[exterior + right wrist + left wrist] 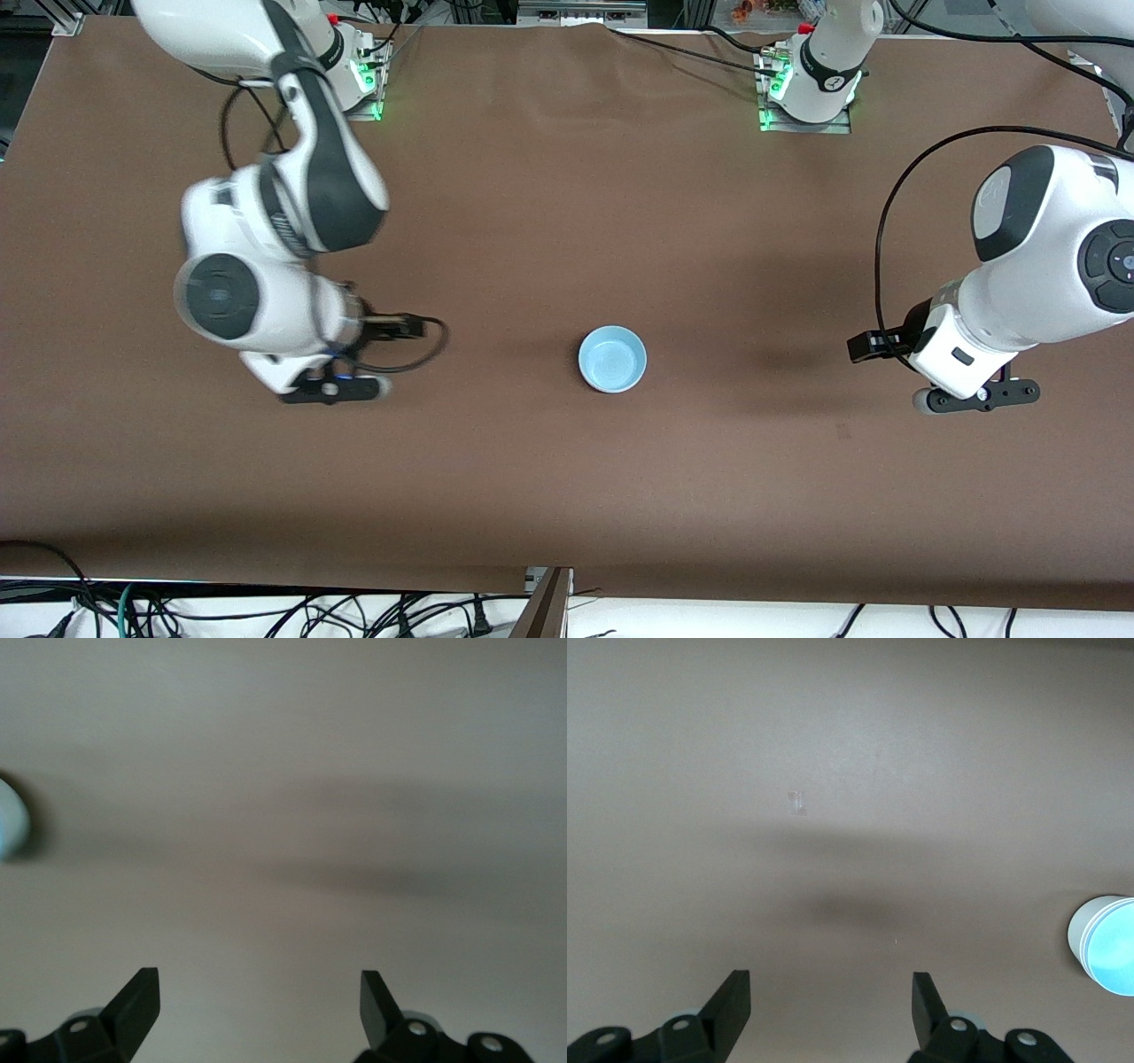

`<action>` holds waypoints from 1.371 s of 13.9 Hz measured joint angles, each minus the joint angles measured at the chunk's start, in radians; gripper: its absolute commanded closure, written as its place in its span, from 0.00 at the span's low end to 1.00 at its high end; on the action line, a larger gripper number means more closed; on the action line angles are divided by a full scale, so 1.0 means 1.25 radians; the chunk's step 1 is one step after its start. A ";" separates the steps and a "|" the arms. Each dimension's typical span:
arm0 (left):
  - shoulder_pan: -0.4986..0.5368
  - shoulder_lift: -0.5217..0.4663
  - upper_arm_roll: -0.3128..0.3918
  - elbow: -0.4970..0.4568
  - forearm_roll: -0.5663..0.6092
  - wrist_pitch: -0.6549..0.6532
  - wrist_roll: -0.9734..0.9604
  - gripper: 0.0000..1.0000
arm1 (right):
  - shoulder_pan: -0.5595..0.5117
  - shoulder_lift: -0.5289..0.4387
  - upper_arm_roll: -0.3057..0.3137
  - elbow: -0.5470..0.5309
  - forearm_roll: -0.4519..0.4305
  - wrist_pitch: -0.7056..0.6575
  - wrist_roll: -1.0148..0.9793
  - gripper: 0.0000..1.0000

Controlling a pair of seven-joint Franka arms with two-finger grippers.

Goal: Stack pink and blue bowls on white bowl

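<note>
A light sky-blue bowl [612, 358] stands upright in the middle of the brown table, and only its blue inside shows from above. In the left wrist view the bowl [1106, 945] has a pale side with thin rim lines under the blue. I cannot tell the pink and white bowls apart there, and neither shows on its own. A pale sliver of the bowl [9, 819] sits at the edge of the right wrist view. My left gripper [974, 397] [830, 992] is open and empty over bare table toward the left arm's end. My right gripper [332, 388] [260, 992] is open and empty over bare table toward the right arm's end.
The brown table cover [567, 496] runs wide on every side of the bowl. Cables [266, 611] hang below the table edge nearest the front camera. The arm bases [806, 89] stand along the edge farthest from the front camera.
</note>
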 measured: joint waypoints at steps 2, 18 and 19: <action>0.000 0.000 0.000 0.000 0.000 0.000 0.000 0.18 | -0.002 -0.034 -0.079 0.000 0.000 -0.074 -0.103 0.00; 0.007 0.000 0.000 -0.007 0.000 0.018 0.001 0.06 | -0.258 -0.417 0.143 -0.281 -0.175 -0.115 -0.152 0.00; 0.007 0.000 0.000 -0.007 0.000 0.018 0.001 0.04 | -0.259 -0.418 0.148 -0.282 -0.175 -0.115 -0.151 0.00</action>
